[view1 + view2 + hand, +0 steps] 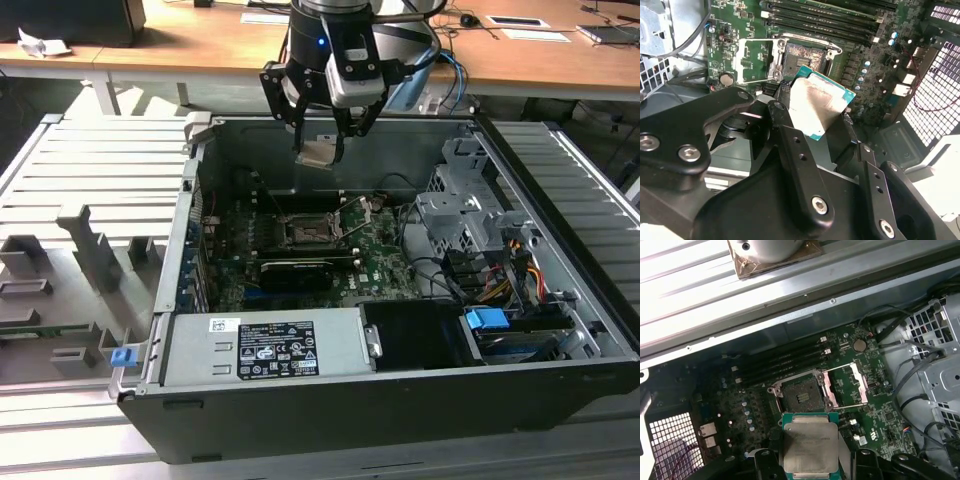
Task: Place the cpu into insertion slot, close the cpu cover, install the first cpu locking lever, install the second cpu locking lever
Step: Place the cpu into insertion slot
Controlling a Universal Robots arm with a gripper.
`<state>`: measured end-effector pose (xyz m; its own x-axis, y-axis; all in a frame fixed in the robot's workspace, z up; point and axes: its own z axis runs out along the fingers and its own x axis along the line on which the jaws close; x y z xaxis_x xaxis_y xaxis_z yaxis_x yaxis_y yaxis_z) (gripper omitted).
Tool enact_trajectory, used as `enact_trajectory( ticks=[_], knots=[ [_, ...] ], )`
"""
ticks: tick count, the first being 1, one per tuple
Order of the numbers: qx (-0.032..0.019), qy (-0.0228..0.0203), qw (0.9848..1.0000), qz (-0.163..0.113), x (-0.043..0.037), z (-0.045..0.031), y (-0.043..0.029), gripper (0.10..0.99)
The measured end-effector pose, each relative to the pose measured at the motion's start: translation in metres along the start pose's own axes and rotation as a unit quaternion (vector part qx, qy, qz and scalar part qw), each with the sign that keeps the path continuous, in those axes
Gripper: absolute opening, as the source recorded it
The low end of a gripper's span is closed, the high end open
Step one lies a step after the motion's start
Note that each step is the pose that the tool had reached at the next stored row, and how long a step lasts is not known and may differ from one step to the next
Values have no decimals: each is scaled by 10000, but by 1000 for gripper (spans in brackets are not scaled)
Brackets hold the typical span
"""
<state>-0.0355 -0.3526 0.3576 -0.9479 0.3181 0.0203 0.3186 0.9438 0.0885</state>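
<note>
My gripper (322,148) hangs above the open computer case, shut on the cpu (320,153), a thin square chip with a dull silver-tan face. In both wrist views the cpu (816,102) (809,446) sits pinched by its edges between the black fingers (782,96), held in the air well above the board. The insertion slot (309,233) (801,394) (803,56) is a bare black square socket on the green motherboard below. Beside it the cpu cover (854,384) (756,61) stands swung open, and a thin wire locking lever (848,406) is raised next to it.
A long black card (296,271) lies in front of the socket, and dark memory slots (780,364) run behind it. The grey power supply (265,345) fills the case's front, with a metal drive cage (465,215) and cables on the exterior view's right. Case walls (330,150) ring the board.
</note>
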Motion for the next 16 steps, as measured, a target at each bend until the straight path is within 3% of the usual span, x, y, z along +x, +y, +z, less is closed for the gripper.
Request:
enact_trajectory(
  ticks=[16],
  knots=[
    [-5,-23,9997,257,0,7,-1,529]
  ],
)
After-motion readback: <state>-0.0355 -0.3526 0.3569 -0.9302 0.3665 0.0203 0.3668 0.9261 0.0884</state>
